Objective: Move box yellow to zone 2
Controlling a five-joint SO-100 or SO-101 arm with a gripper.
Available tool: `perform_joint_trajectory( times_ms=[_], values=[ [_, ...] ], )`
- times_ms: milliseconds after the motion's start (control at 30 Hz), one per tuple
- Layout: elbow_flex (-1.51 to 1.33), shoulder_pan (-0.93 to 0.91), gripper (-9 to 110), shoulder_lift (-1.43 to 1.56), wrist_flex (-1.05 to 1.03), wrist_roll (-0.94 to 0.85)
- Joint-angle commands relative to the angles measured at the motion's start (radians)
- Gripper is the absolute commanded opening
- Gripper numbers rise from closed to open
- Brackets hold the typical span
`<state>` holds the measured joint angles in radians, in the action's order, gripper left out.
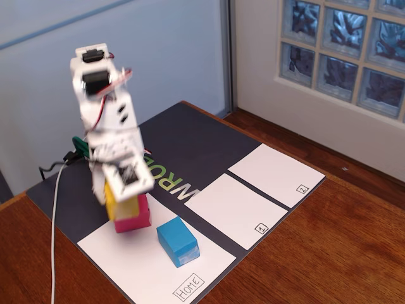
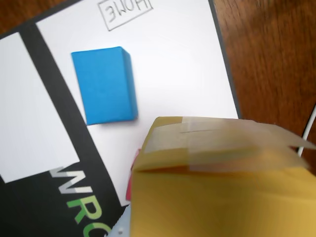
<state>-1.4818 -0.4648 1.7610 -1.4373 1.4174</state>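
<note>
My gripper (image 1: 120, 190) is shut on the yellow box (image 1: 114, 202) and holds it over the HOME panel (image 1: 145, 266), above the pink box (image 1: 134, 218). The arm is motion-blurred. In the wrist view the yellow box (image 2: 222, 197) fills the lower right, with its taped pale end (image 2: 217, 143) facing the camera; it hides the fingertips. Only a sliver of the pink box (image 2: 130, 183) shows at its left edge. Zone 2 (image 1: 275, 174), a white panel with a boxed "2", lies at the far right of the dark mat and has nothing on it.
A blue box (image 1: 178, 241) sits on the HOME panel to the right of the pink box, and it also shows in the wrist view (image 2: 104, 85). The panel marked "1" (image 1: 234, 209) lies between HOME and zone 2. A white cable (image 1: 56, 215) runs down the left side. The mat lies on a wooden table (image 1: 329, 253).
</note>
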Motion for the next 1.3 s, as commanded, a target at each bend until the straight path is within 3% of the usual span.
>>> perform_joint_trajectory(
  times_ms=[0,467,700,867,1267],
  values=[
    [0.054,0.081,-1,0.112,-0.057,0.003],
    [0.052,0.499,-1,0.272,-0.233,0.127],
    [0.054,0.650,-1,0.288,-0.282,0.071],
    [0.044,0.735,-1,0.252,-0.298,0.179],
    [0.043,0.943,-1,0.037,-0.051,0.390]
  ],
)
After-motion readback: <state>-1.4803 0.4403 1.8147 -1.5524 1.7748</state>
